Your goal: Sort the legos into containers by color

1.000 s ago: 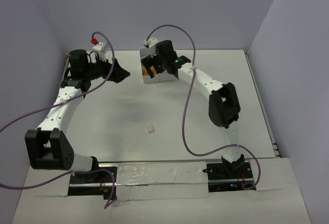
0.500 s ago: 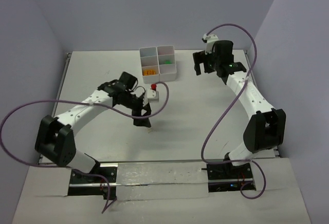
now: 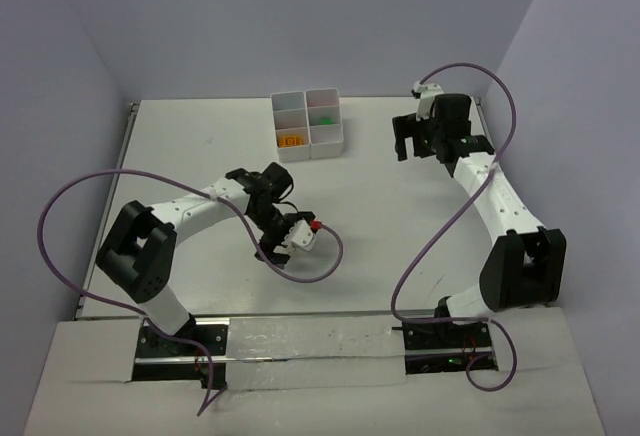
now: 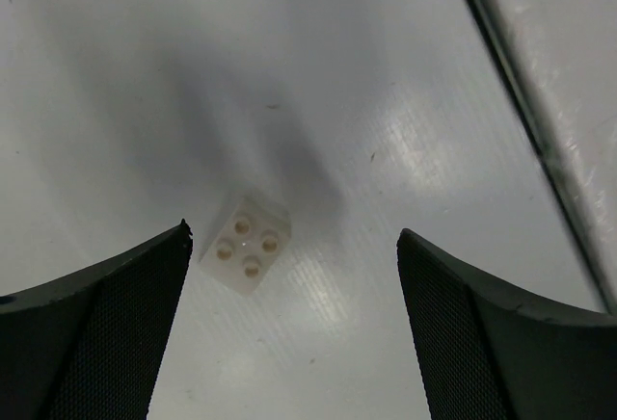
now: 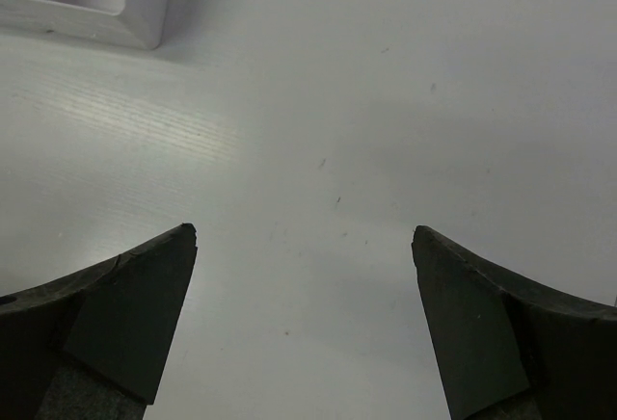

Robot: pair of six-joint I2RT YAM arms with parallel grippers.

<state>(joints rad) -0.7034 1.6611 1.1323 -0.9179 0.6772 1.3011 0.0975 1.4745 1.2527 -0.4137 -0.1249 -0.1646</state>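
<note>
We hold our left gripper (image 4: 294, 242) low over a white lego (image 4: 244, 245), jaws apart on either side and touching nothing. The brick sits toward 9 o'clock in the gap, so we judge a small shift is needed before pinching. The tray (image 3: 306, 106), about 12 o'clock from there, holds orange pieces (image 3: 291, 139) and a green piece (image 3: 322, 118). Our right gripper (image 5: 304, 237) hangs agape and empty at the tray's 3 o'clock, likely parked clear of the delivery route.

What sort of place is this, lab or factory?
Likely a lab test cell: left arm and right arm bolted to a white table, plain walls around it, a compartment tray and tiny white brick as props.
</note>
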